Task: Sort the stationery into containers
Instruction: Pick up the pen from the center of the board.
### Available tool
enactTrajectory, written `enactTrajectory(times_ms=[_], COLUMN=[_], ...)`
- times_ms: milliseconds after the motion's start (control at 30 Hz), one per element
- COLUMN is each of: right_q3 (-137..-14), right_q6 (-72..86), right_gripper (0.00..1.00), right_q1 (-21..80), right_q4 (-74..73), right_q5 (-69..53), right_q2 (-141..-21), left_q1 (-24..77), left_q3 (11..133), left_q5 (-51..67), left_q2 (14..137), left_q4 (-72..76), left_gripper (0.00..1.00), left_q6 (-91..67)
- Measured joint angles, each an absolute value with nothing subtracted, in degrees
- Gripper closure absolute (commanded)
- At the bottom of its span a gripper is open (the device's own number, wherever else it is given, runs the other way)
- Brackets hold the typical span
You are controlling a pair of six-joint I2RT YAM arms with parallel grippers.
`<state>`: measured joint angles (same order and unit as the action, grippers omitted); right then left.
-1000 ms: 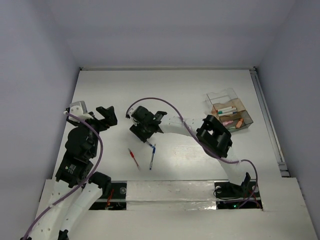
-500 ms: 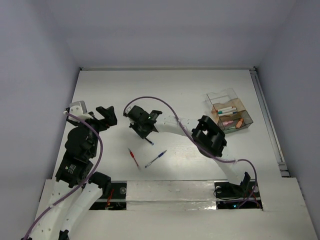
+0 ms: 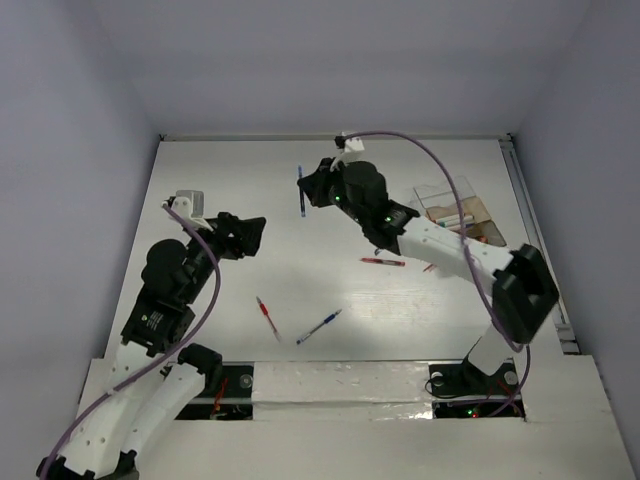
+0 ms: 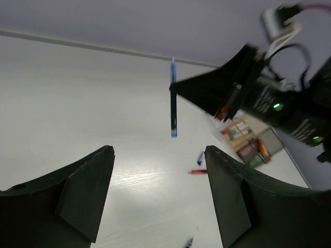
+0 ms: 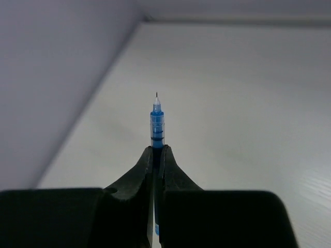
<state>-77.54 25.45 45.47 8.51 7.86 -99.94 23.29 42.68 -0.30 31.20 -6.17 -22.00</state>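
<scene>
My right gripper (image 3: 308,190) is raised over the back middle of the table, shut on a blue pen (image 3: 300,197) that hangs upright; the right wrist view shows the pen (image 5: 156,126) pinched between the jaws (image 5: 156,155). The left wrist view also catches this pen (image 4: 173,106) in the air. My left gripper (image 3: 248,238) is open and empty at mid-left, its fingers (image 4: 85,194) wide apart. On the table lie a red pen (image 3: 266,316), a blue pen (image 3: 319,327) and another red pen (image 3: 383,262). The clear container (image 3: 478,212) stands at the right, partly behind the right arm.
The right arm stretches from its base (image 3: 470,380) diagonally across the table's right half, over the container. A small dark bit (image 3: 430,267) lies under that arm. White walls close in the table on the left, back and right.
The right gripper shut on a blue pen, lifted it and swung it toward the back middle. The other blue pen got turned on the table. The left gripper moved slightly right.
</scene>
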Motion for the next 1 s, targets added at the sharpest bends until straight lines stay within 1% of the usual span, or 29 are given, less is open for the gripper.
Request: enactTrajectory(times_ms=[100,200,300,433,533,767,833,933,967,1000], right_q3=[-73.1,-70.2,-67.7,-64.8,-63.6,-62.6,-62.4,-62.1,-62.1,-62.1], right_q6=[28.3,31.3,34.5,37.8,39.6,42.5,43.4,44.3,44.6,44.9], right_gripper=[1.00,1.00,1.00,1.00,1.00,1.00,1.00,1.00,1.00,1.00], right_q1=[46.9,47.8,47.9,47.8,47.8,47.8,47.8,47.8,47.8,47.8], right_q4=[16.8,22.0,25.3,26.1,26.7,29.7,30.7,31.6,31.7,31.7], right_q5=[6.2,2.8,-1.3,-5.4,-7.5,-9.7,-10.1,-10.9,-11.2,-11.6], right_q2=[-91.7,-87.6,-86.9,-87.0,-87.0,-87.0,-87.0,-87.0,-87.0,-87.0], left_q1=[23.3,23.3,23.3,23.3,23.3,23.3,23.3,23.3,23.3,23.3], left_q3=[42.7,42.7,42.7,42.0,40.7,39.4,39.1,39.1,39.1,39.1], left_q5=[5.2,10.4,15.5,20.7,23.2,25.0,25.1,25.0,25.0,25.0], left_q2=[33.5,35.8,38.0,39.6,39.6,41.0,41.0,41.0,41.0,41.0], left_q4=[-5.0,-3.3,-0.5,4.4,6.9,8.4,8.4,8.4,8.4,8.4], left_gripper=[0.35,0.34,0.34,0.34,0.36,0.43,0.47,0.49,0.51,0.56], left_q6=[-23.0,-24.2,-25.9,-28.4,-30.0,-31.4,-31.6,-31.6,-31.6,-31.6])
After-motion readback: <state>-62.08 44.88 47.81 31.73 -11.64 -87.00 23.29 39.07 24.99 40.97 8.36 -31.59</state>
